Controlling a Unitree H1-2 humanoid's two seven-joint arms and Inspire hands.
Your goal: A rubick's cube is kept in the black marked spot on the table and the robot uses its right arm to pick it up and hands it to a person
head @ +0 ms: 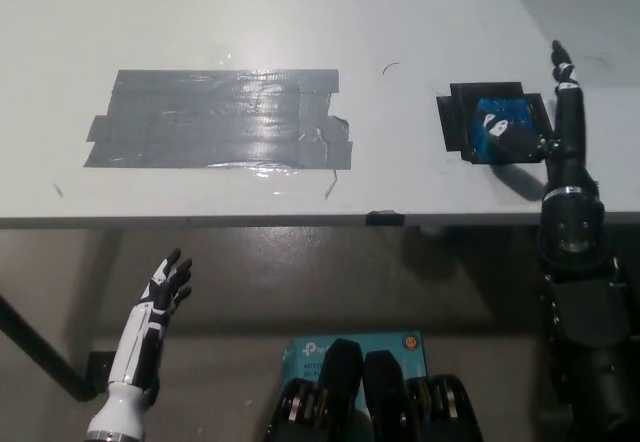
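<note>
We see the blue Rubik's cube (498, 128) sitting on the black marked spot (456, 127) at the right of the table (300, 22). The black right hand (545, 122) is raised well above the table by the cube's right side — fingers spread, not clasping it. The white left hand (165, 282) rests below the near table edge, fingers apart, holding nothing.
</note>
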